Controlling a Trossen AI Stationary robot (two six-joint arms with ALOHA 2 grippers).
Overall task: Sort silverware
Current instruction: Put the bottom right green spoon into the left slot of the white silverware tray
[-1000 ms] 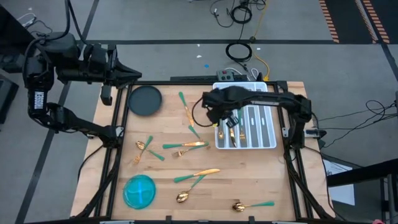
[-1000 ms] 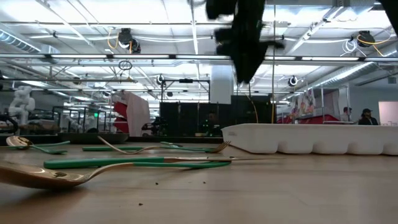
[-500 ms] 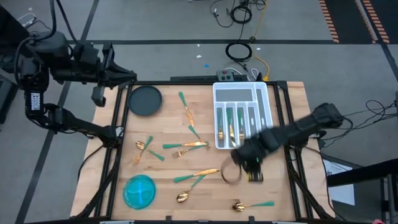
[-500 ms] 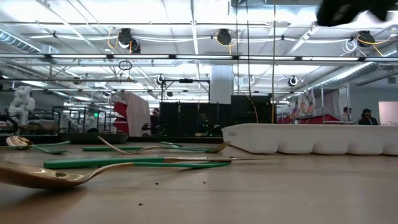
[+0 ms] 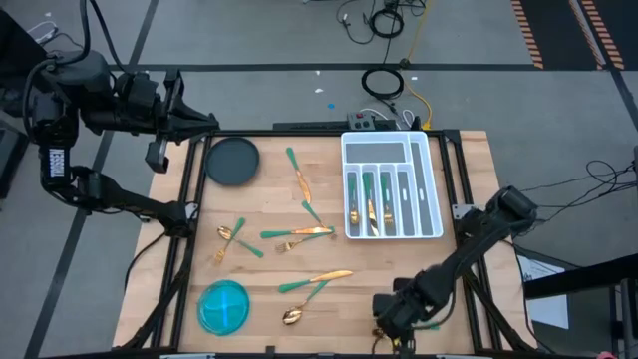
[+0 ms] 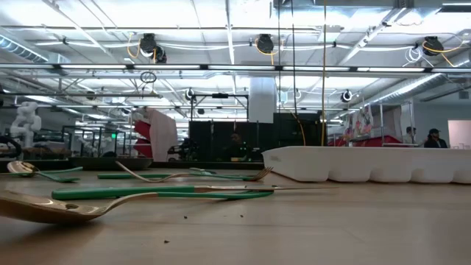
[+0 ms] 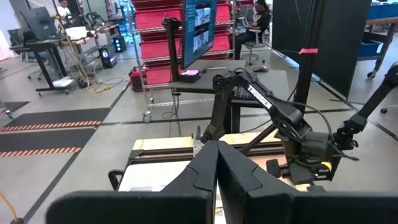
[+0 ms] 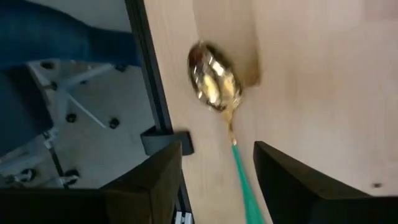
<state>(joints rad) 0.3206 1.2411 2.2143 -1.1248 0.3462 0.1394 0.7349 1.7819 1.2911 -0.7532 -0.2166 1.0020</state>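
High view: several pieces lay in the tray (image 5: 427,187), many scattered on the table (image 5: 399,264); right gripper (image 8: 216,165) hung spread over a spoon (image 8: 215,87).

Right gripper (image 5: 399,317) covers the near-edge spoon (image 8: 216,84) from above; its teal handle blurs out. Cutlery in the white tray (image 5: 431,189) is clear enough to tell apart.
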